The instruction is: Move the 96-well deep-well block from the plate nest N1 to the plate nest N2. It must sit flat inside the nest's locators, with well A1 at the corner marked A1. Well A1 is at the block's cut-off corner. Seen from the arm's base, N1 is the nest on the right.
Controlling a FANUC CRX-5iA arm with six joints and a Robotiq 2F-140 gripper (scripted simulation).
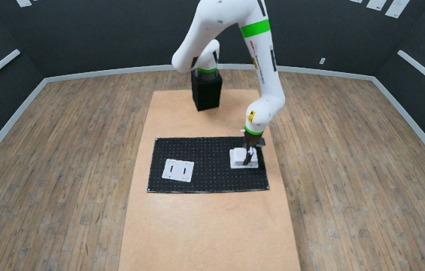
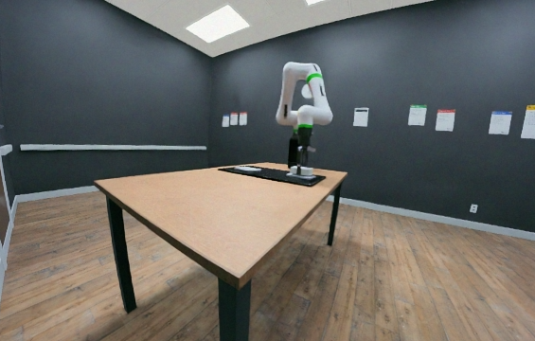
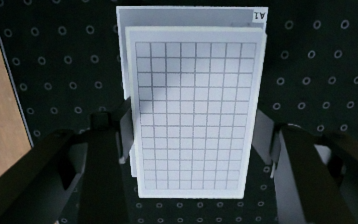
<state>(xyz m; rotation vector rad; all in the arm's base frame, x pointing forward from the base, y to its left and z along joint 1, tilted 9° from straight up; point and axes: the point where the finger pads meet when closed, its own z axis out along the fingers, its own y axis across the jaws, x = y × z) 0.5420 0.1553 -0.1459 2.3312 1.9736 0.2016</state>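
The black two-fingered claw [image 3: 192, 145] is clamped across the long sides of the white, square-gridded 96-well deep-well block [image 3: 195, 112], which sits over the white plate nest [image 1: 244, 164] on the right side of the black perforated mat [image 1: 208, 165]. In the wrist view the block is offset from the nest plate beneath it, whose A1 label [image 3: 259, 15] shows past the block's far edge. The other white plate nest [image 1: 177, 170] lies well apart on the mat's left side, on the light wooden table [image 2: 210, 213].
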